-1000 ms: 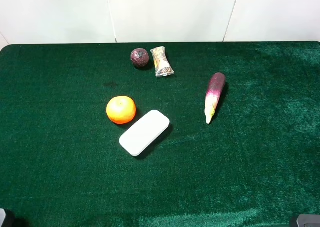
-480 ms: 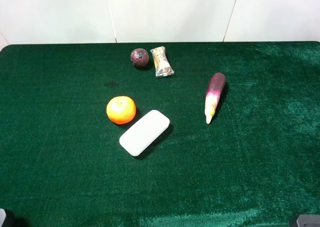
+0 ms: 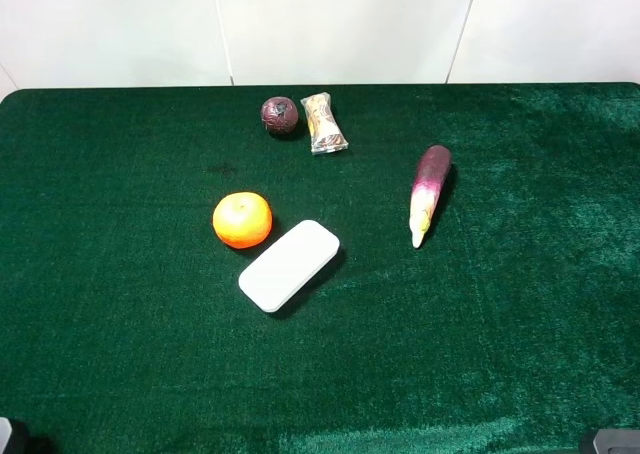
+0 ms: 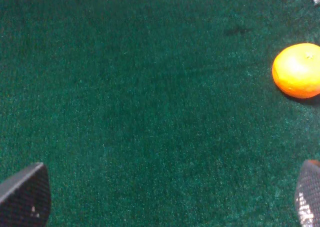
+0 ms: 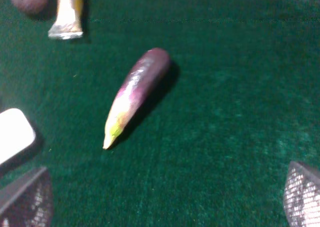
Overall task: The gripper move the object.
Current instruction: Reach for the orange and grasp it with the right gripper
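The round glossy orange fruit [image 3: 242, 220] sits on the green cloth left of centre, touching or nearly touching a white flat box [image 3: 289, 265]. It also shows in the left wrist view [image 4: 298, 70], far from the fingers. My left gripper [image 4: 165, 197] is open and empty, its dark fingertips [image 4: 25, 194] wide apart over bare cloth. My right gripper [image 5: 164, 197] is open and empty, with the purple eggplant [image 5: 135, 94] ahead of it. In the exterior high view only slivers of the arms show at the bottom corners.
A dark maroon ball [image 3: 280, 115] and a small wrapped packet [image 3: 324, 122] lie near the table's far edge. The eggplant [image 3: 429, 192] lies right of centre. The white box [image 5: 14, 134] shows at the edge of the right wrist view. A white wall stands behind the table.
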